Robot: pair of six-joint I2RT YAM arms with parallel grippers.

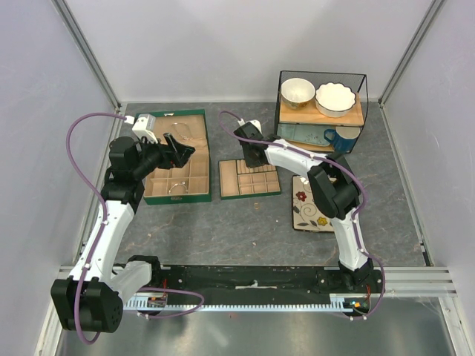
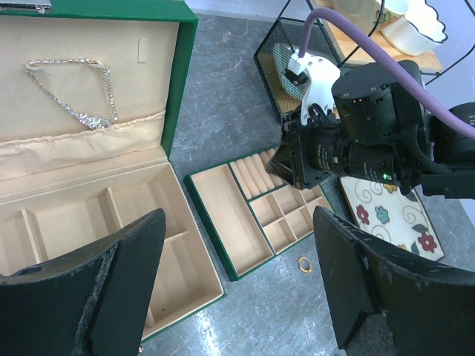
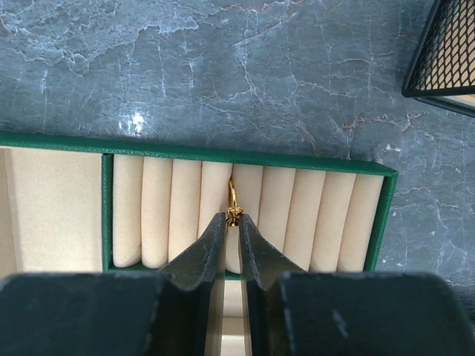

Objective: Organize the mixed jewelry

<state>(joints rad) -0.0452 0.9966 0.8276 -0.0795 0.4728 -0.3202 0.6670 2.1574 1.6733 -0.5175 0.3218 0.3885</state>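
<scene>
In the right wrist view my right gripper [image 3: 231, 216] is shut on a small gold ring [image 3: 231, 194], which stands in a slot between the cream ring rolls of the tan compartment tray [image 3: 245, 156]. From above, that gripper [image 1: 249, 153] is at the tray's far edge [image 1: 249, 195]. My left gripper [image 2: 239, 245] hangs open and empty over the green jewelry box [image 2: 185, 89], seen from above at the box's right side [image 1: 178, 150]. A chain necklace [image 2: 82, 111] lies in the box lid. Another gold ring [image 2: 304, 264] lies on the table by the tray. A silver bangle [image 1: 175, 188] rests in a box compartment.
A black wire shelf [image 1: 322, 111] at the back right holds two bowls and a blue mug [image 1: 341, 138]. A floral coaster [image 1: 312, 208] lies right of the tray, under the right arm. White walls close in the grey table [image 1: 245, 230].
</scene>
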